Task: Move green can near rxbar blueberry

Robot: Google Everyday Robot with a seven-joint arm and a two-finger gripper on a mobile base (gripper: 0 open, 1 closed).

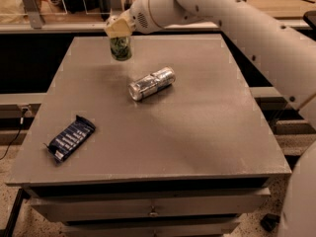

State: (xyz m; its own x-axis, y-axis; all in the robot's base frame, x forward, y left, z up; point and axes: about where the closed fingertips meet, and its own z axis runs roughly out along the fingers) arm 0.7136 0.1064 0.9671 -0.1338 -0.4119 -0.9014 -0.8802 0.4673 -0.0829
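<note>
The green can (pixel 121 49) is upright at the back left of the grey table (pixel 197 132), and seems to hang just above its surface. My gripper (pixel 119 32) comes down from the white arm at the top and is shut on the can's upper part, hiding its top. The rxbar blueberry (pixel 70 138), a dark blue wrapper with white lettering, lies flat near the table's front left edge, well away from the can.
A plain silver can (pixel 151 83) lies on its side near the table's middle, between the green can and the right half. My white arm (pixel 237 23) crosses the back right. A dark shelf and rail run behind the table.
</note>
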